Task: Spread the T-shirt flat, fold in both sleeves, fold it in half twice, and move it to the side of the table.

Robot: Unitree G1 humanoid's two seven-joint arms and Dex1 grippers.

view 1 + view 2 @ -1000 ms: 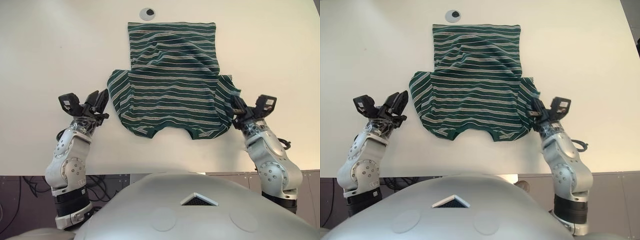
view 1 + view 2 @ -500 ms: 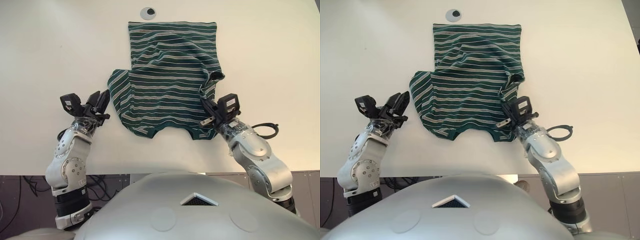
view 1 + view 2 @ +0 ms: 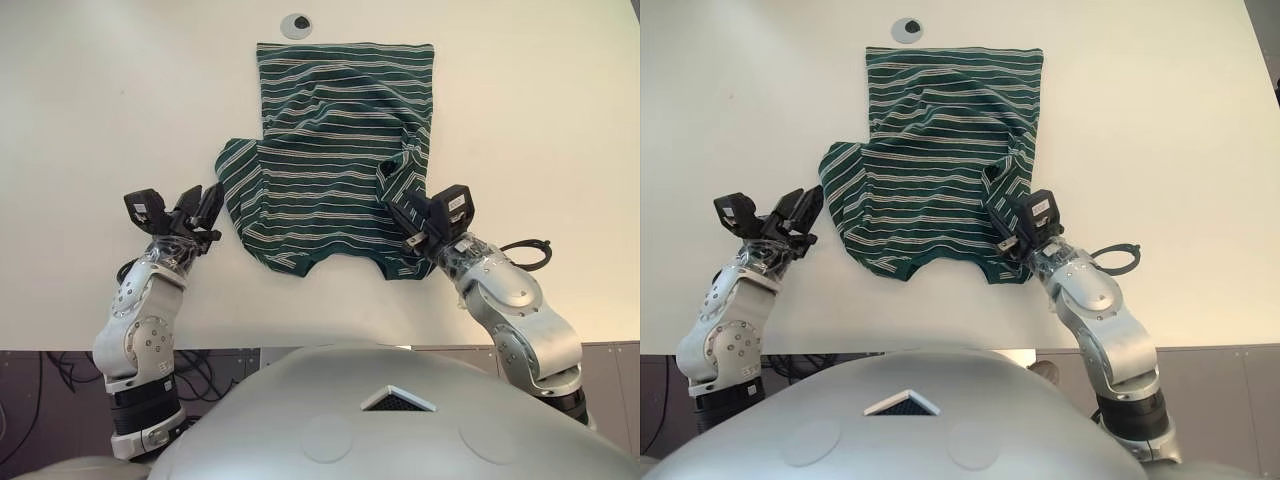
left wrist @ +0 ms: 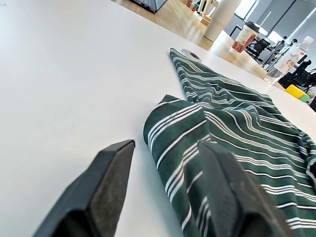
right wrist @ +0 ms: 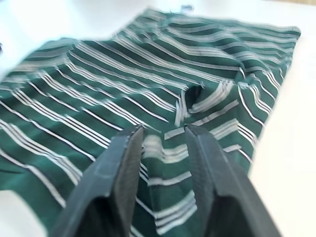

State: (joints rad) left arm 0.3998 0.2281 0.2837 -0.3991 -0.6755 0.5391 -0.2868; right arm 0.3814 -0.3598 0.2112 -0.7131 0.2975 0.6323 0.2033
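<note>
Left wrist view: a bottle (image 4: 291,59) is seen beyond the T-shirt (image 4: 237,133); the left gripper (image 4: 168,148) is partly open, empty. The right gripper (image 5: 164,131) is opening over cloth at 4 o'clock. A disc (image 3: 295,25) is placed at 12 o'clock.

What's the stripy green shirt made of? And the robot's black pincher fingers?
The T-shirt looks like soft knit cloth, probably cotton: it wrinkles and folds limply on the table, and its surface is matte. The fingers of the left gripper look like hard black plastic, or maybe rubber-coated: smooth, stiff and without shine. I cannot tell which.

table (image 3: 120,100) room beside T-shirt (image 3: 340,150), disc (image 3: 295,25) beyond
</note>
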